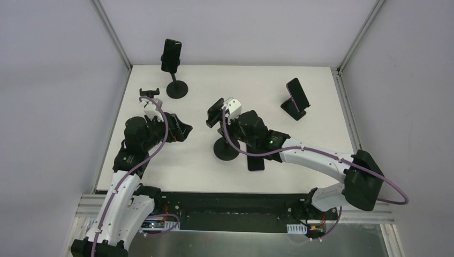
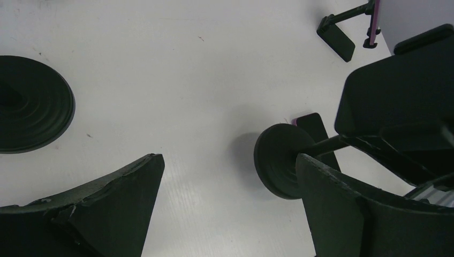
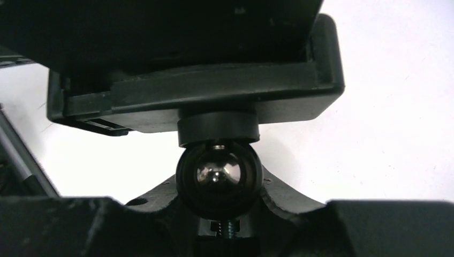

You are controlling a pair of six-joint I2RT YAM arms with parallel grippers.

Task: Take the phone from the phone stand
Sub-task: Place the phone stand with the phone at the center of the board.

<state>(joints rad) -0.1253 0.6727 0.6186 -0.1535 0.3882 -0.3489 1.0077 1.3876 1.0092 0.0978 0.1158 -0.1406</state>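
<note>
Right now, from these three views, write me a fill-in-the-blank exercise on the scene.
1. The left tool is ___, gripping nothing.
2. The right wrist view shows a shiny ___ joint under the clamp.
3. The back phone stand has a ___ base.
4. The phone beside the centre stand lies ___ on the table.
Missing words: open; ball; round; flat.
</note>
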